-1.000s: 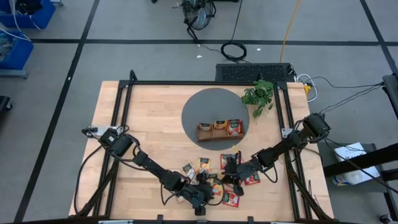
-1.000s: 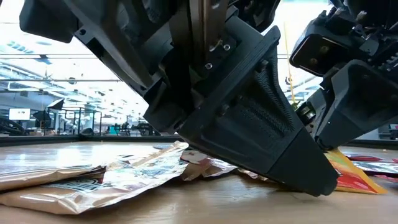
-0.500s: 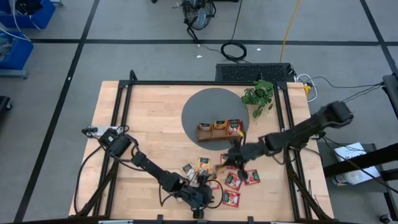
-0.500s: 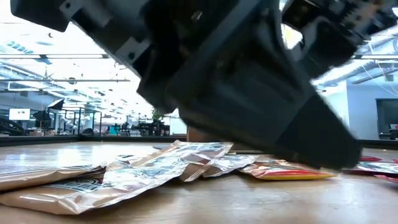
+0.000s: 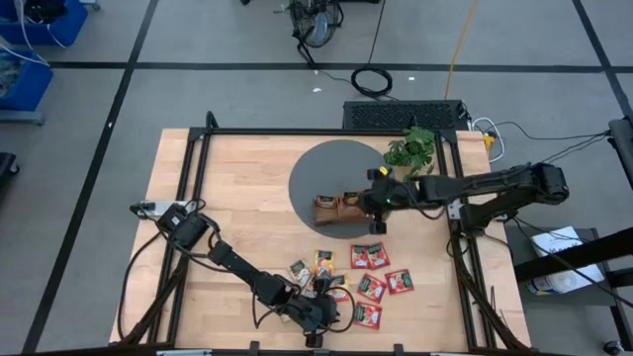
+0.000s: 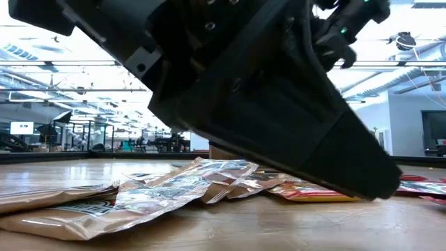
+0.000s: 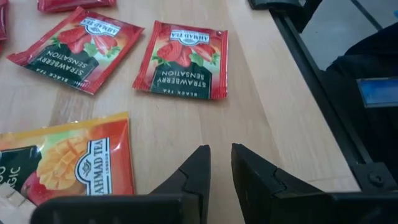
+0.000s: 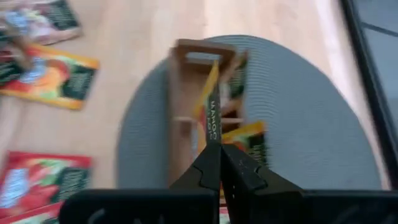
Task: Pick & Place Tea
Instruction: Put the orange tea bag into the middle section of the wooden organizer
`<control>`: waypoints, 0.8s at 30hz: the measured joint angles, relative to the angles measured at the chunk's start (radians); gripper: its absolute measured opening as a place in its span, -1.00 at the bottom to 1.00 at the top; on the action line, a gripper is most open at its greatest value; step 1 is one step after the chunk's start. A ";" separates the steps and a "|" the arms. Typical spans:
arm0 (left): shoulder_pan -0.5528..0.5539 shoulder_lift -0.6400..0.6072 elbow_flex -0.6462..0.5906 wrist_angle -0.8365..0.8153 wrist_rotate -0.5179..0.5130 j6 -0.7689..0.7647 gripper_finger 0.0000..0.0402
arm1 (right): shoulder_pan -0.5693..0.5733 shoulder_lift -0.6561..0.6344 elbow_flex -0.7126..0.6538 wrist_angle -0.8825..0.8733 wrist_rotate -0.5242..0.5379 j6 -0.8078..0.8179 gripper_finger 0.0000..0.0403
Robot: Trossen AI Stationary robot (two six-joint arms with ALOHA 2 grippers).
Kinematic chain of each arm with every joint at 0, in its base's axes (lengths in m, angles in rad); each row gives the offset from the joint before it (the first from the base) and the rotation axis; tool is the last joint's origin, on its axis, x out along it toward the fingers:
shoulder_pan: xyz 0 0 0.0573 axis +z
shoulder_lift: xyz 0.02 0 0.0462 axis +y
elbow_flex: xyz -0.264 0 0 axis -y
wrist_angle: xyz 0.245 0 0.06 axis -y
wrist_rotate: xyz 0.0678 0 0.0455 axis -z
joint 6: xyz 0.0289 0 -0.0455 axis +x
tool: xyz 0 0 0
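Note:
Several red, orange-yellow and beige tea packets lie flat on the wood near the table's near edge. My right gripper hangs over the right end of the brown wooden tray, shut on an orange-yellow packet. The tray stands on the grey round mat with packets upright in its compartments. My left gripper sits low over bare wood at the near edge, its fingers a narrow gap apart and touching nothing, beside a mango packet and red strawberry packets. My right gripper pinches the orange-yellow packet between its two fingers at one end. The packet shows edge-on and sticks out past the fingertips. It is lifted clear, above the tray. The fingers come at the tray slanting down from the table's right side.
A green leafy plant stands at the mat's far right. Black frame rails run along the table's left and right sides. In the low view the left gripper's dark body fills the foreground above beige packets. Bare wood lies on the table's left half.
My right gripper rose from the packets near the table's near edge and travelled toward the far edge until it hung over the tray, carrying the orange-yellow packet. The arm stretched out level across the table. The left arm stayed near the near edge.

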 joint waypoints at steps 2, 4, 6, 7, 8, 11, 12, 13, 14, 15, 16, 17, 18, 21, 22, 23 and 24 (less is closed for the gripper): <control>-0.002 0.000 0.000 -0.008 0.000 0.005 -0.65 | -0.025 0.015 0.000 -0.011 -0.002 -0.012 -1.00; -0.002 0.000 0.000 -0.014 0.000 0.010 -0.65 | -0.043 0.038 0.000 -0.005 -0.002 -0.025 -1.00; -0.002 0.000 0.000 -0.015 0.000 0.013 -0.65 | -0.057 0.065 0.000 0.002 -0.004 -0.039 -1.00; -0.002 0.000 0.000 -0.018 0.000 0.012 -0.65 | -0.064 0.083 0.000 -0.001 -0.005 -0.042 -1.00; -0.002 0.000 0.000 -0.019 0.000 0.013 -0.65 | -0.070 0.102 0.000 0.004 -0.005 -0.043 -1.00; -0.002 0.000 0.000 -0.019 0.000 0.013 -0.65 | -0.082 0.157 0.000 0.004 -0.004 -0.043 -1.00; -0.002 0.000 0.000 -0.018 0.000 0.013 -0.65 | -0.083 0.173 0.000 0.006 -0.004 -0.043 -1.00; -0.002 0.000 0.000 -0.018 0.000 0.013 -0.65 | -0.082 0.188 0.000 0.007 -0.003 -0.043 -1.00; -0.002 0.000 0.000 -0.018 0.000 0.013 -0.65 | -0.082 0.202 0.000 0.012 0.000 -0.041 -1.00; -0.002 0.000 0.000 -0.018 0.000 0.013 -0.65 | -0.082 0.210 0.000 0.014 0.002 -0.038 -1.00; -0.002 0.000 0.000 -0.018 0.000 0.013 -0.65 | -0.082 0.215 0.000 0.014 0.003 -0.037 -1.00; -0.002 0.000 0.000 -0.018 0.000 0.013 -0.65 | -0.082 0.219 0.000 0.019 0.003 -0.037 -1.00; -0.002 0.000 0.000 -0.020 0.000 0.011 -0.65 | -0.082 0.220 0.000 0.023 0.002 -0.037 -1.00; -0.002 0.000 0.000 -0.025 0.001 0.001 -0.65 | -0.081 0.217 0.000 0.025 0.003 -0.039 -0.96; -0.003 0.000 0.000 -0.026 0.001 0.000 -0.65 | -0.080 0.215 0.000 0.031 0.003 -0.039 -0.94; -0.004 -0.001 0.000 -0.026 0.000 0.000 -0.65 | -0.080 0.207 0.000 0.028 0.003 -0.038 -0.91; -0.004 -0.003 0.000 -0.028 0.001 0.000 -0.65 | -0.080 0.197 0.000 0.023 0.003 -0.038 -0.88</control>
